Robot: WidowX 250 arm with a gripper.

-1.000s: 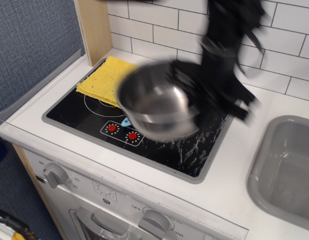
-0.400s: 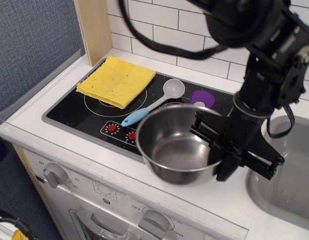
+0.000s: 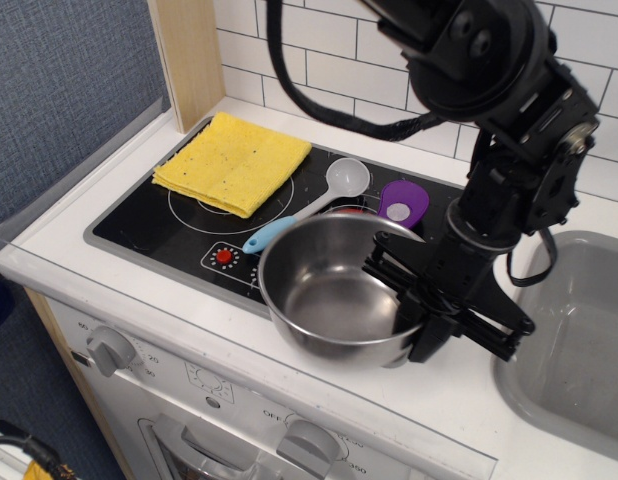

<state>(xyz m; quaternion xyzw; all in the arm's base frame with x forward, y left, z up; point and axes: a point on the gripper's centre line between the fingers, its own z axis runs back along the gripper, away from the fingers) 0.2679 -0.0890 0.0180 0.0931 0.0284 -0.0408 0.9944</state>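
A steel pot (image 3: 329, 290) is held over the front right part of the black stove top (image 3: 149, 225). My black gripper (image 3: 421, 300) is shut on the pot's right rim, with the arm rising behind it. A spoon (image 3: 309, 205) with a white bowl and a blue handle lies on the stove just behind the pot. A purple piece (image 3: 403, 201) lies to the spoon's right. A yellow cloth (image 3: 232, 162) covers the back left burner.
A grey sink (image 3: 579, 340) is set into the counter at the right. White tiles line the back wall and a wooden post (image 3: 186, 55) stands at the back left. Oven knobs (image 3: 111, 348) run along the front panel.
The pot came down over the stove's front right with the arm, uncovering the spoon and purple piece. Since 0.4 s ago it shifted slightly left.
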